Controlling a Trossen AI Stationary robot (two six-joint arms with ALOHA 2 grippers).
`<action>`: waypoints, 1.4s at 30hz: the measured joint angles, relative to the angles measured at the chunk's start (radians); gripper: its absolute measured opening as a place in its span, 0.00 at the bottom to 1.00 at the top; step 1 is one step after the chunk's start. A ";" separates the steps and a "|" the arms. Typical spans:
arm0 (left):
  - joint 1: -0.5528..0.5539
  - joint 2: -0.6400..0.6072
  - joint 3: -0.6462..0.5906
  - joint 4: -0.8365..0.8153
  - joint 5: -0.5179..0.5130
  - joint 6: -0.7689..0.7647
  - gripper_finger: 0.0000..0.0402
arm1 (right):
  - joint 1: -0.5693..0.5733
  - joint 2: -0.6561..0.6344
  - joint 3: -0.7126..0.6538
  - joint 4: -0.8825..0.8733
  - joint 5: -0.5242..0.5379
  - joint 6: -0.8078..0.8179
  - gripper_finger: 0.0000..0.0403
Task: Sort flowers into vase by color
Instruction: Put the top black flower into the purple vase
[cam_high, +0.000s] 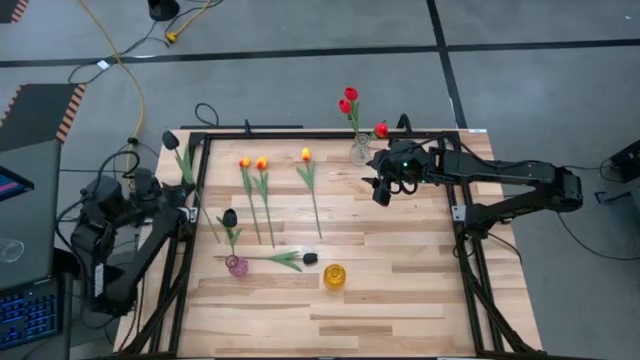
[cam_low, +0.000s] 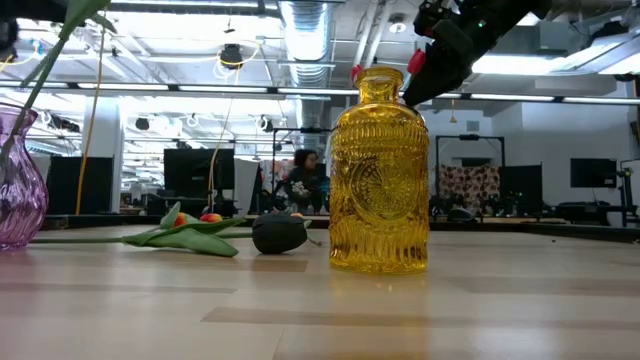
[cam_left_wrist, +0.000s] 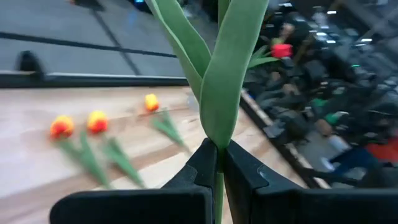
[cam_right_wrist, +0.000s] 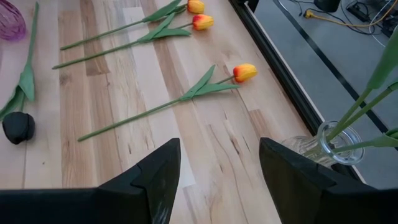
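My left gripper, at the table's left edge, is shut on a black-headed flower; its leaves rise past the fingers. My right gripper hangs open over the far right of the table, beside a clear vase of red flowers. Three yellow-orange flowers lie flat on the wood. Another black flower stands in a pink vase. A third black one lies beside it. A yellow vase stands empty. My left gripper pinches the flower's thin green stem between its two fingers, just below where the leaves branch off. The fingers lie across the stem and reach in from the table's left side. The flower is lifted off the wood, its black head toward the far left corner.
A black metal frame runs around the tabletop. Bare wood lies in the near right part. A laptop and cables sit off the left side. In the low view, the room behind holds screens and a person.
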 joint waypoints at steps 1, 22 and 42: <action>0.030 0.000 0.021 -0.042 0.002 0.022 0.00 | 0.000 0.000 0.000 0.000 0.000 0.000 0.61; 0.280 0.001 0.368 -0.272 0.157 0.098 0.00 | 0.000 0.000 0.000 0.000 0.000 0.000 0.61; 0.267 0.006 -0.065 0.626 0.405 -0.230 0.00 | 0.000 0.000 0.000 0.000 0.000 0.000 0.61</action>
